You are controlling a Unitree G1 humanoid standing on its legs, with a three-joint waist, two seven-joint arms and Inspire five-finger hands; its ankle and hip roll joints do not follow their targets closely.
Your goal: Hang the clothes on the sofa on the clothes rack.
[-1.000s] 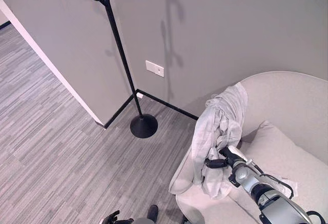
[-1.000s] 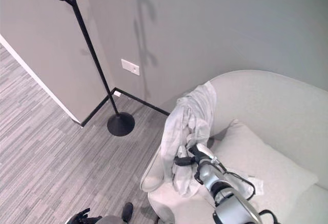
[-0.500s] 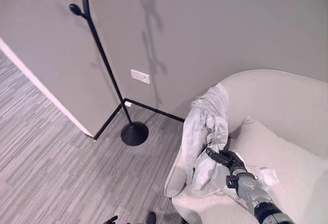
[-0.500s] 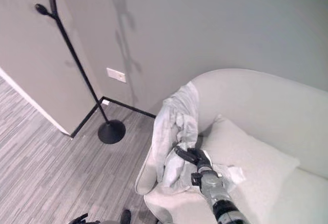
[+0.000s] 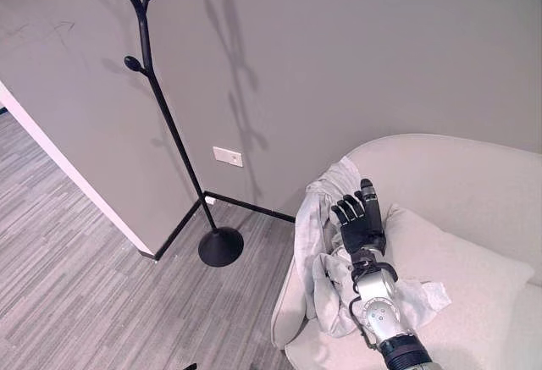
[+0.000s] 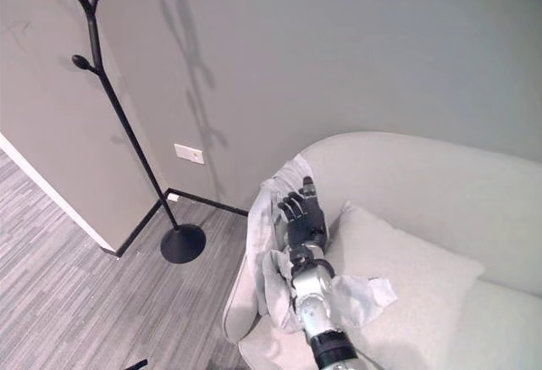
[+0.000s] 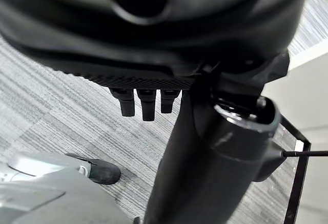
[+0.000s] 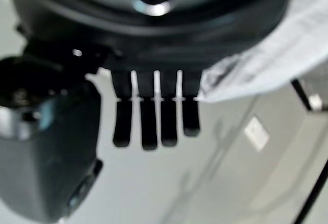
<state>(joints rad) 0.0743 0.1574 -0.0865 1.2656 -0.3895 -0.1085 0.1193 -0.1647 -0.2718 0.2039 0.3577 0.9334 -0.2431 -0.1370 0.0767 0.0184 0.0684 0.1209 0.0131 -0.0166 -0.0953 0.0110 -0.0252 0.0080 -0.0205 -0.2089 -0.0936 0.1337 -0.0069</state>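
Garment (image 5: 326, 218): pale, light cloth, draped over the sofa (image 5: 474, 175) arm and trailing onto the seat beside a cushion (image 5: 457, 260). Soft and limp by the look of it; likely to sag, slide and bunch when lifted, with no stiff part to steer by. Best hold, as a judgement: a gathered fold near the top of the drape, where the cloth rides the arm, so most of it hangs below the grip. Right hand (image 5: 359, 222): raised over the garment with fingers (image 8: 148, 121) straight and spread, holding nothing; whether the wrist brushes the cloth cannot be told. Left hand (image 7: 146, 98): low over the floor (image 5: 76, 251), fingers loose, idle. Rack (image 5: 165, 124): black, upright at the wall corner, well apart from the sofa, pegs bare.
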